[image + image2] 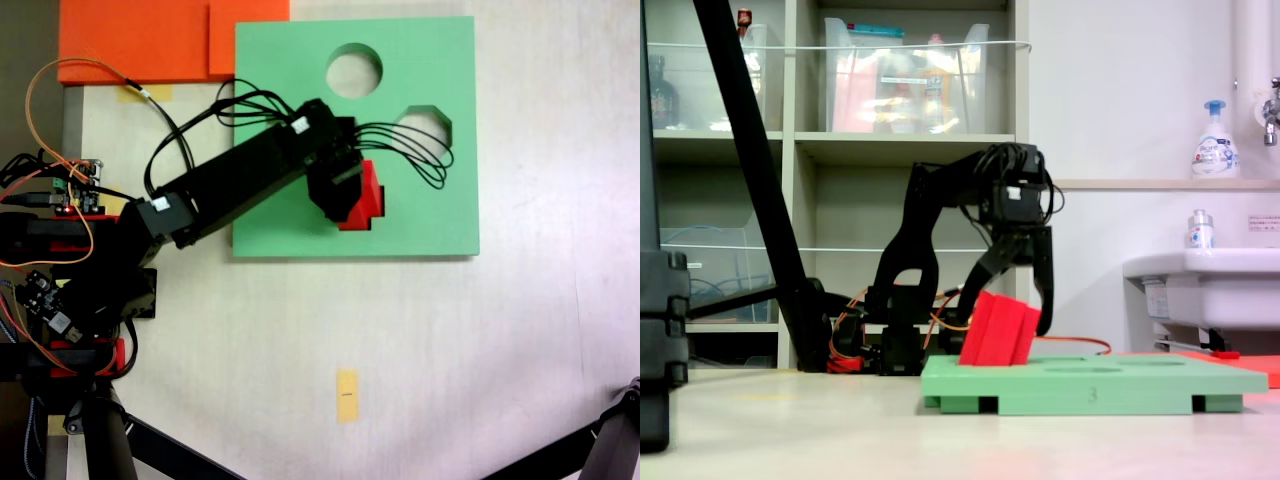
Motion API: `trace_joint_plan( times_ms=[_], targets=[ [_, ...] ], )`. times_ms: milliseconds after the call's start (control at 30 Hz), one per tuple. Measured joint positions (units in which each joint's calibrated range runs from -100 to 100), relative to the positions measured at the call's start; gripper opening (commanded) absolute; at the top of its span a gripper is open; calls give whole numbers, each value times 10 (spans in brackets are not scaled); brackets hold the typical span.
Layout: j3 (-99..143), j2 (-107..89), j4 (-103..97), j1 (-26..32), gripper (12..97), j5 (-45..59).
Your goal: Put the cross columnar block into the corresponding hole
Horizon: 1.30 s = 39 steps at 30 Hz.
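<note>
**Red cross block sits tilted at the hole, not yet seated**

The Koch arm's gripper (1015,300) hangs over the green foam board (280,150), its two black jaws spread to either side of the red cross columnar block (998,330). In the side-on fixed view the left jaw lies against the block's upper left edge, and the right jaw comes down just beside its upper right corner. The jaws look parted wider than the block's top; whether they grip is hard to tell from this angle.

The block leans to the right in that view, lower end in or on the board, top edge well above the surface. From above, the block (368,200) shows at the plus-shaped cutout (372,224) near the board's near edge, w/ the gripper body covering its left part. A stepped dark edge of the cutout shows below the block. The round cutout (354,71) and octagonal cutout (430,118) lie farther off, both free.

Judgement: insertion is partway done. To finish well, the block needs to be brought upright so its arms line up w/ the cutout's arms, then pressed straight down. Pushing while it leans would likely jam the foam against the cutout wall or shift the board across the table (450,350). A slow release matters too, so the jaws don't drag the block back out.
</note>
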State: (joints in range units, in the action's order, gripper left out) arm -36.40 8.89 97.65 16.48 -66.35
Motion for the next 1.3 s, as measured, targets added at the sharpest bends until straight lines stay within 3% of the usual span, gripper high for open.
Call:
trace_joint_plan(
  times_ms=[233, 333, 600, 667, 933, 1200, 1267, 1300],
  targets=[
    [14, 5, 0, -1, 572, 1],
    [31, 11, 1, -5, 727, 1],
    [35, 18, 1, -17, 752, 4],
    [35, 16, 1, -16, 842, 4],
    [15, -150, 1, -8, 844, 3],
    [12, -581, 1, 1, 844, 98],
    [12, -695, 2, -9, 795, 139],
    [12, -752, 2, -18, 713, 168]
  ],
)
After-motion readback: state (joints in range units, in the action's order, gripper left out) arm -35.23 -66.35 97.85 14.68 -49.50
